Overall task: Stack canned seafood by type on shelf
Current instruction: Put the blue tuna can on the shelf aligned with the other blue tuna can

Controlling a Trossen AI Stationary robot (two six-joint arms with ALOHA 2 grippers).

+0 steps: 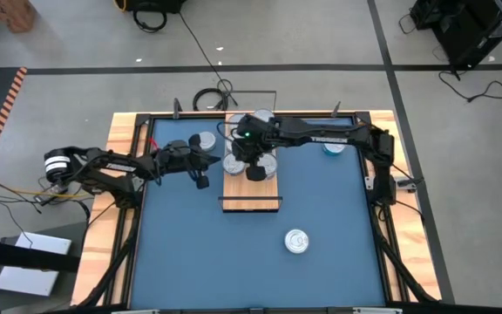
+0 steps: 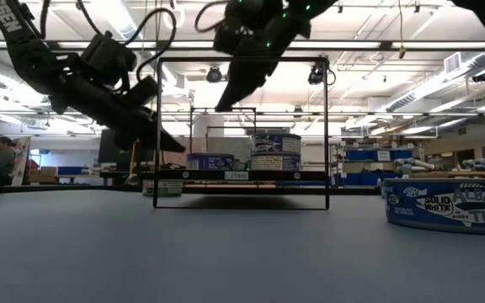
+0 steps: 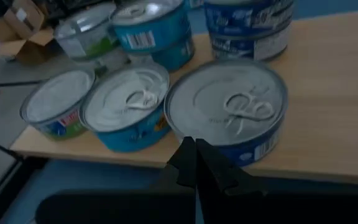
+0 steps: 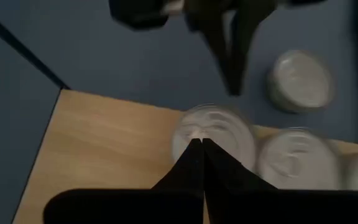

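Looking down on a blue table point(image 1: 321, 262), two dark robot arms meet over a wooden shelf point(image 1: 251, 194) lying near the table's far edge. The right gripper point(image 1: 255, 174) hangs above the shelf, its fingers point(image 4: 194, 163) pressed together and holding nothing. The left gripper point(image 1: 201, 180) sits just beside the shelf's left edge, its fingers point(image 3: 194, 163) also pressed together and empty.

Tins point(image 1: 234, 163) are clustered on the far half of the shelf, under and around the right gripper; the near half of the board is bare wood. The left wrist view shows three tins in a row at the board's edge, with taller stacks point(image 3: 250, 25) behind them. One tin point(image 1: 203, 141) rests on the table left of the shelf, another point(image 1: 333, 146) far right, and one point(image 1: 296, 241) alone well nearer the front. From table height, that lone tin point(image 2: 449, 204) reads "Solid White Albacore Tuna".
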